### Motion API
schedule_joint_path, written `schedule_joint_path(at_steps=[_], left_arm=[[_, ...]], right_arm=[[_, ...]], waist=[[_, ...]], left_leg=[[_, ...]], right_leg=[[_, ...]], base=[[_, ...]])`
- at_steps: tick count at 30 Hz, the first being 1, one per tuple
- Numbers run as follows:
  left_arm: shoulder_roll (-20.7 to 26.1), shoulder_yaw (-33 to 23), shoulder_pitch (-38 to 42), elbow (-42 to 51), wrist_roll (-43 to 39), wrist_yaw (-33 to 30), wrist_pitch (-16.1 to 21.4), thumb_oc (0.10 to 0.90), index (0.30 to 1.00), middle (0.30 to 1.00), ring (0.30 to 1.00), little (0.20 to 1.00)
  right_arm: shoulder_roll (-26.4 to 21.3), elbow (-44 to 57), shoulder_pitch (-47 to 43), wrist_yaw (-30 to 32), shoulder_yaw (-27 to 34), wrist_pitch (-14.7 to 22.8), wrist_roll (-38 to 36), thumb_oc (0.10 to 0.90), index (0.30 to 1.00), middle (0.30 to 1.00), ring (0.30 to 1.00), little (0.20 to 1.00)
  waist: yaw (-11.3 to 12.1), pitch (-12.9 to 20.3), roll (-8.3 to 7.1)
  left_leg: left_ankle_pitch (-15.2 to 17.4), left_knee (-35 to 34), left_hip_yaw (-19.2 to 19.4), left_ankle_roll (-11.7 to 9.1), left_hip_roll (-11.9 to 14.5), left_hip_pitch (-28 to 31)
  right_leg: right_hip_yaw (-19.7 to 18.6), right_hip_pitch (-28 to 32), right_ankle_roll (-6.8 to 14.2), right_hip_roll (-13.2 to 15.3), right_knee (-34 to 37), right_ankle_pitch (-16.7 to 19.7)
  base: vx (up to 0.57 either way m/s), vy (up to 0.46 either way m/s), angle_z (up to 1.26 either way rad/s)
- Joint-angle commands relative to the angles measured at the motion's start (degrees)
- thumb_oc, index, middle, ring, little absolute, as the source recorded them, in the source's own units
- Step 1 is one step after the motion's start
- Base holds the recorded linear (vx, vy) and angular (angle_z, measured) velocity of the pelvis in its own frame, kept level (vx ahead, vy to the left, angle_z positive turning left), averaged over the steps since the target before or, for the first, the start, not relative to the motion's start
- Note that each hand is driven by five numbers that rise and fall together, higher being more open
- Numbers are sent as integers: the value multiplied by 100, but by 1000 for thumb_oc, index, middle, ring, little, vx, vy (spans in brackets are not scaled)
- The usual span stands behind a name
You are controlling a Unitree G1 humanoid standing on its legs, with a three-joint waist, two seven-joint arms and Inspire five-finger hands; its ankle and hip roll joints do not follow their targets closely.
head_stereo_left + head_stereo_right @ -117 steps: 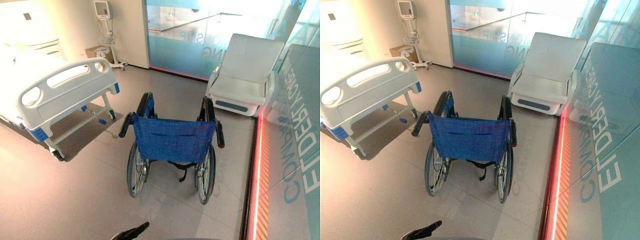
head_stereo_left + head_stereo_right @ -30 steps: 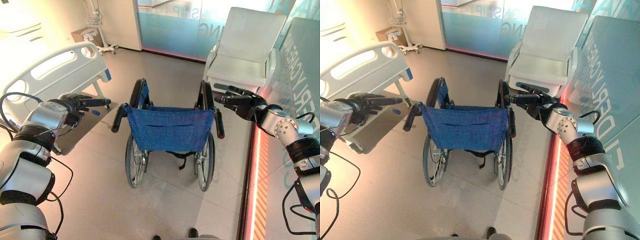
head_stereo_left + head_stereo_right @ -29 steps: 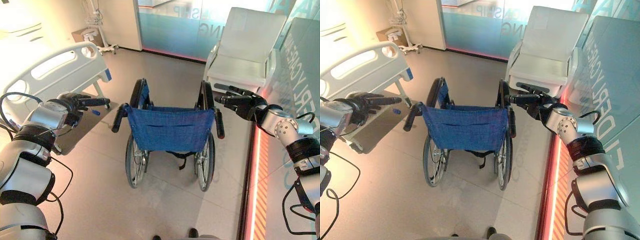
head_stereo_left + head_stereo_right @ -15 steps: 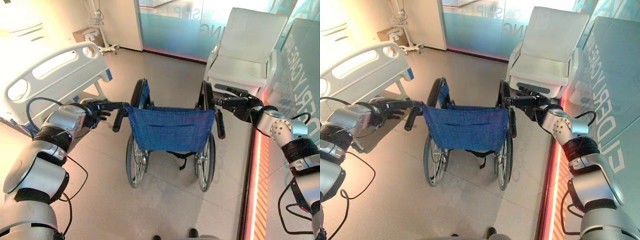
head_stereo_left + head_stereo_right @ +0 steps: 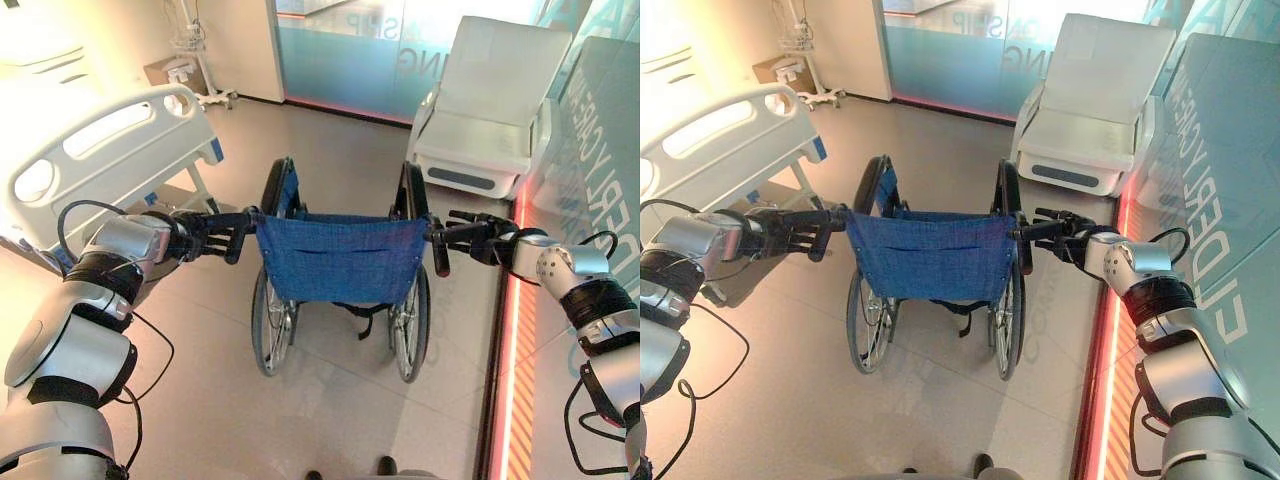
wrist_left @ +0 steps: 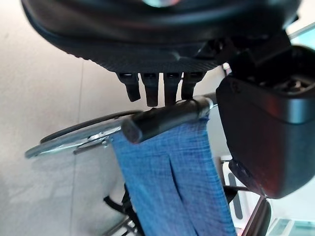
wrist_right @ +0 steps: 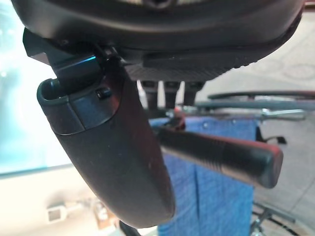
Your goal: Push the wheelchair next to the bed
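Left eye view: the wheelchair (image 5: pixel 340 275) stands mid-floor with its blue backrest (image 5: pixel 342 258) facing the robot. The bed (image 5: pixel 95 165) lies ahead and to the robot's left, well apart from the chair, its footboard nearest. The two push handles project back toward the robot, one at each upper corner of the backrest. The left hand (image 5: pixel 205 234) is at the left push handle (image 5: pixel 240 238); the right hand (image 5: pixel 470 236) is at the right push handle (image 5: pixel 438 247). Each hand is equally near its own handle, so neither arm leads. A white recliner (image 5: pixel 490 115) stands beyond the chair on the right.

Right eye view: the same layout is confirmed. The chair's long axis runs straight away from the robot, while the bed lies off that axis to the left. Judgement: the coming push needs a leftward turn, with the right side driven further than the left.

Left wrist view: the left push handle (image 6: pixel 165 118) lies across the fingers (image 6: pixel 150 91), which reach over it with straight tips. The thumb is apart from the handle. The hand is not closed round the grip.

Right wrist view: the right push handle (image 7: pixel 221 152) runs past the thumb (image 7: pixel 118 147), with the fingers (image 7: pixel 170 93) extended above it. No clasp is formed; the grip lies between the thumb and the fingers.
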State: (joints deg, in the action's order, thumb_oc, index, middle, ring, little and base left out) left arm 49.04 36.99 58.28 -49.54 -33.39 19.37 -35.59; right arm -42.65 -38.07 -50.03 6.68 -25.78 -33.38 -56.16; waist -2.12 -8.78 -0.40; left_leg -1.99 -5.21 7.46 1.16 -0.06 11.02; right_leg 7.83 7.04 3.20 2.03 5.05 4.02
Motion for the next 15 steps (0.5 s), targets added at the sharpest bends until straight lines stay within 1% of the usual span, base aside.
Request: schedule_joint_path(at_steps=[1, 5, 8, 10, 11, 13, 15], left_arm=[[360, 335, 805, -158, -95, 253, 309, 800, 900, 900, 900, 900], [303, 325, 789, -83, -453, 407, 324, 800, 900, 900, 900, 900], [227, 302, 777, -48, -644, 336, 350, 800, 900, 900, 900, 900], [154, 263, 743, -39, -771, 207, 443, 800, 900, 900, 900, 900], [98, 236, 750, -61, -797, 118, 555, 800, 900, 900, 900, 900], [36, 198, 738, -93, -796, 18, 628, 800, 900, 900, 900, 900], [-65, 159, 750, -119, -840, -152, 712, 800, 900, 900, 900, 900]], right_arm=[[-598, -174, -1137, -131, -149, 539, 82, 800, 900, 900, 900, 900], [-656, -273, -1169, -124, -113, 521, 88, 800, 900, 900, 900, 900], [-659, -360, -1207, -93, -86, 472, 40, 800, 900, 900, 900, 900], [-667, -444, -1215, -171, -54, 396, -14, 800, 900, 900, 900, 900], [-643, -531, -1231, -255, -37, 321, -92, 800, 900, 900, 900, 900], [-602, -593, -1227, -330, -27, 265, -163, 800, 900, 900, 900, 900], [-511, -660, -1212, -408, -10, 132, -318, 800, 900, 900, 900, 900]], waist=[[-23, 359, -8], [-32, 366, -9], [-47, 368, -21], [-62, 366, -34], [-76, 366, -47], [-84, 365, -58], [-102, 354, -73]], left_leg=[[418, 21, -31, -70, -348, -154], [419, 21, -30, -72, -349, -156], [422, 21, -39, -75, -353, -157], [424, 21, -42, -74, -356, -170], [421, 21, -41, -80, -359, -179], [420, 21, -36, -75, -360, -188], [419, 21, -25, -68, -359, -195]], right_leg=[[35, 236, 207, -73, -5, -367], [7, 233, 216, -80, -5, -352], [-21, 223, 217, -85, -5, -339], [-54, 206, 222, -88, -5, -323], [-74, 191, 225, -88, -5, -306], [-95, 178, 225, -89, -5, -298], [-123, 161, 223, -89, -5, -281]], base=[[-27, 11, -4], [-17, 14, -7], [-3, 6, -1], [0, 0, 0], [0, 0, 0], [0, 0, 0], [0, 0, 0]])
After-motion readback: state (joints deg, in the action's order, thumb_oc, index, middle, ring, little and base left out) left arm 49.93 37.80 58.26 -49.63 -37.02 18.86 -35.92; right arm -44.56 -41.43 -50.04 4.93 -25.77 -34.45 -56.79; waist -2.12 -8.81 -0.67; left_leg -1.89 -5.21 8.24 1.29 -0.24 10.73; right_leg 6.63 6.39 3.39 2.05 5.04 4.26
